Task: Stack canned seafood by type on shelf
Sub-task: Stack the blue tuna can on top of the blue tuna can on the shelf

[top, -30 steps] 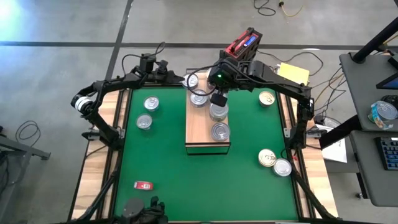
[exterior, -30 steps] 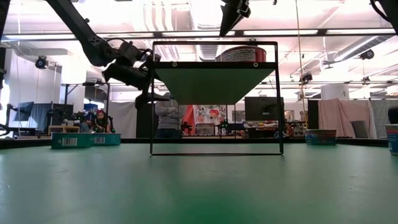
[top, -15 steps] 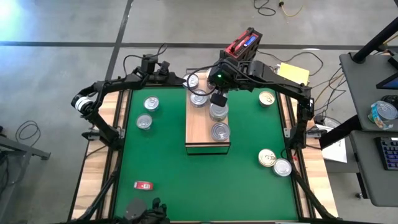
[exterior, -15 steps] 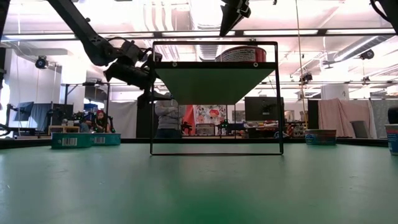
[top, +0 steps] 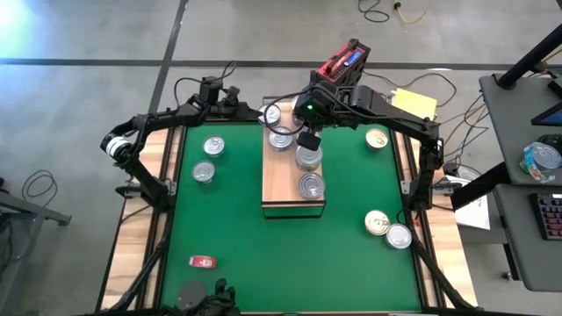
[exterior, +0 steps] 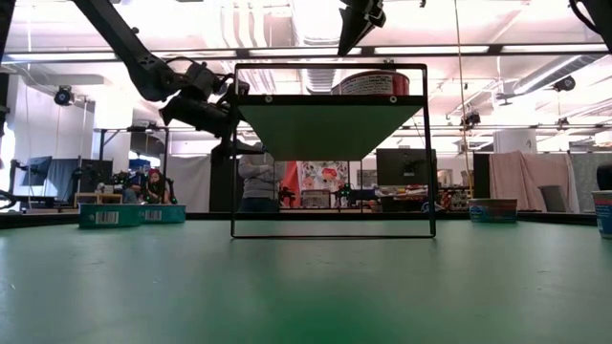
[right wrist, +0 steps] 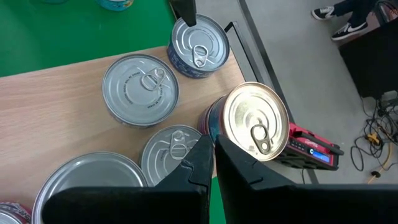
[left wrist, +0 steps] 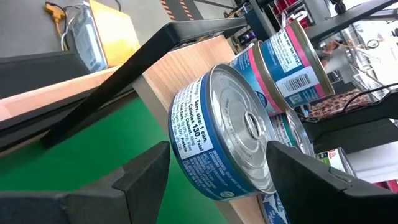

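The light-wood shelf (top: pixel 283 195) stands mid-mat and carries several canned seafood tins (top: pixel 312 184), silver-lidded (right wrist: pixel 140 87) and one gold-lidded (right wrist: pixel 255 121). At its far left corner, a blue tin with a silver lid (left wrist: pixel 224 143) sits between the fingers of my left gripper (left wrist: pixel 217 149), also seen in the high view (top: pixel 260 112). My right gripper (right wrist: pixel 214 146) hangs shut above the shelf's tins (top: pixel 307 140) and touches nothing. More tins lie on the green mat (top: pixel 213 146). My left gripper is still open around the blue tin across its height, one finger (left wrist: pixel 292 174) by the lid's rim (left wrist: pixel 264 155), the other at the base edge (left wrist: pixel 177 155). The fingers come slanting from the table's far left. Whether the tin rests on the shelf's corner, I cannot tell.
On the mat lie two silver tins at the left (top: pixel 203 171), a gold one at the far right (top: pixel 377 138), and a gold (top: pixel 377 221) and a silver (top: pixel 399 235) tin at the near right. A small red flat object (top: pixel 203 261) lies near the front left.
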### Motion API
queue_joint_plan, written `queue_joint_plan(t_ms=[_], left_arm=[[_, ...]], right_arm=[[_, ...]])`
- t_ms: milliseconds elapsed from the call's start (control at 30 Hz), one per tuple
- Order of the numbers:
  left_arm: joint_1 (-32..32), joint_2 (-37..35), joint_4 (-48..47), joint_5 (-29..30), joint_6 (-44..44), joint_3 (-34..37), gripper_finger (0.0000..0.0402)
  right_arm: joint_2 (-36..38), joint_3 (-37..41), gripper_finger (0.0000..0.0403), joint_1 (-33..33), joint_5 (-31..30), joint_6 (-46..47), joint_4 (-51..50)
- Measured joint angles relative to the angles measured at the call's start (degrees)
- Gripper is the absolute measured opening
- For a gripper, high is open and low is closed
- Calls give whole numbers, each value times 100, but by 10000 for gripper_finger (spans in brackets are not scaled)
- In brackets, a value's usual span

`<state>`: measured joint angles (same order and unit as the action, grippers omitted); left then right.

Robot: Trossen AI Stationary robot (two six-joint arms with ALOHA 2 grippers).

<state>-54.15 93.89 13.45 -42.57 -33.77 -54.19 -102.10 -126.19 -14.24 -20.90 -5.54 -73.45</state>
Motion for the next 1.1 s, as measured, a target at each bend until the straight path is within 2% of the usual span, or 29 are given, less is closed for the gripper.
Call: queue_joint_plan(t_ms=[400,867,1100], left_arm=[[28,4,-195,290,-215,0,252],[50,4,-149,324,110,-11,252],[46,0,-213,564,128,-18,239]], right_arm=[[0,0,12,0,2,16,-4],[0,0,12,0,2,7,-4],[0,0,12,0,2,28,-18]])
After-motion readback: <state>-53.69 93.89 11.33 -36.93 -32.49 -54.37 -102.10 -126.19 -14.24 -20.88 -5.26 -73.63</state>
